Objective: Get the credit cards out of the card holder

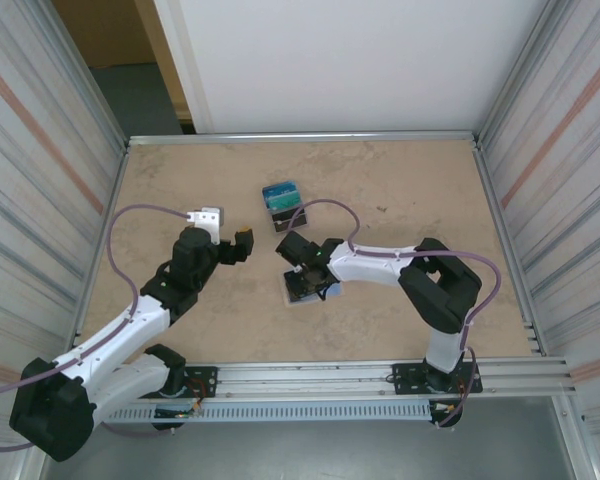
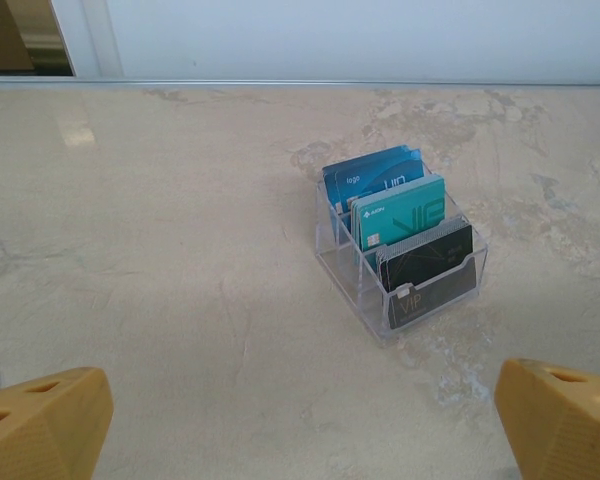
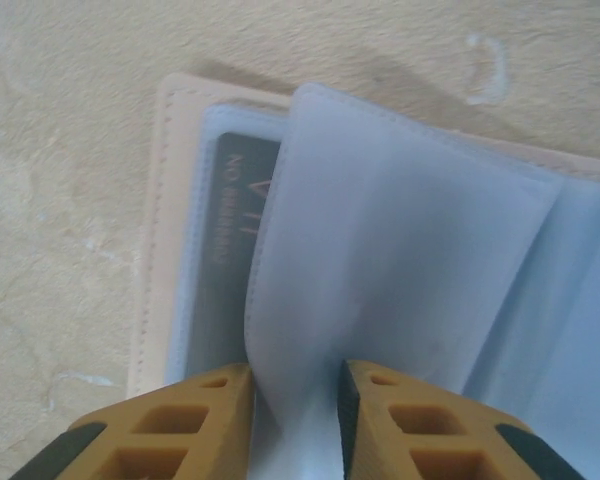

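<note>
The card holder (image 3: pixel 148 250) lies open on the table, a tan wallet with pale-blue sleeves; from above it shows under my right wrist (image 1: pixel 294 296). My right gripper (image 3: pixel 298 400) (image 1: pixel 305 278) is part open around a raised pale-blue sleeve (image 3: pixel 400 250), which bows between both fingers. Under that sleeve, a dark grey credit card (image 3: pixel 230 240) sits in the left pocket. My left gripper (image 2: pixel 300 430) (image 1: pixel 238 244) hovers open over bare table, left of the wallet, with nothing between its fingers.
A clear plastic organiser (image 2: pixel 380 300) (image 1: pixel 280 205) stands behind the wallet, holding blue (image 2: pixel 375 175), teal (image 2: pixel 405 212) and black (image 2: pixel 435 262) cards upright. Metal rails and side walls frame the table (image 1: pixel 400 190).
</note>
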### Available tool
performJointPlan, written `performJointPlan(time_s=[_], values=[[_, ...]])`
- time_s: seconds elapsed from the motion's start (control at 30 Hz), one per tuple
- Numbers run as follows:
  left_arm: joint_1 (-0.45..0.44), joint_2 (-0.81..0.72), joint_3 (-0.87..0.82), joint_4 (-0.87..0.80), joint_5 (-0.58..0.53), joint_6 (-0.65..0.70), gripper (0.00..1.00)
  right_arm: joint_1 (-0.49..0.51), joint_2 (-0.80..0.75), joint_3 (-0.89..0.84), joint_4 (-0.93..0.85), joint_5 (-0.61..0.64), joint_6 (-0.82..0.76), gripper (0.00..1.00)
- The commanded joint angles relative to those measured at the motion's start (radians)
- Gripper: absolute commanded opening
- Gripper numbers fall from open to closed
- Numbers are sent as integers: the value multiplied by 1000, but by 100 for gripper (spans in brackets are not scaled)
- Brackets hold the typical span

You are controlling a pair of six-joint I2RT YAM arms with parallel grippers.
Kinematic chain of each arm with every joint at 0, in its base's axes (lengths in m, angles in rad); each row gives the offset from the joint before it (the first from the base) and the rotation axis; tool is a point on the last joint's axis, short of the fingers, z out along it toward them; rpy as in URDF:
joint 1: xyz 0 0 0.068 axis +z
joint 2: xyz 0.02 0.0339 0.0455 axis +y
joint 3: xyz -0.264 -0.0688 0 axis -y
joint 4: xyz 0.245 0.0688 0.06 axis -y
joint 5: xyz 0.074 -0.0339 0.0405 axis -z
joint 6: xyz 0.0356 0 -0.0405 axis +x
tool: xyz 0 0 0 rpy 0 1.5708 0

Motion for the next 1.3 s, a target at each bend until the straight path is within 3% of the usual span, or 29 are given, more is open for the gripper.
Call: performJointPlan(time_s=[0.0,0.2,0.77,1.27], values=[[-6,-23,35,-10,-4,20,99,-14,-23,-17,-18,-5,8,26],[-9,-22,47,-10,2,27,99,-14,-47,5,-64,73,4,23],[-42,22,84,-8,-16,62,99,-71,-131,-43,-109,175,29,30],[-194,121,114,-67,-157,178,99,-194,-168,-137,-110,164,104,31]])
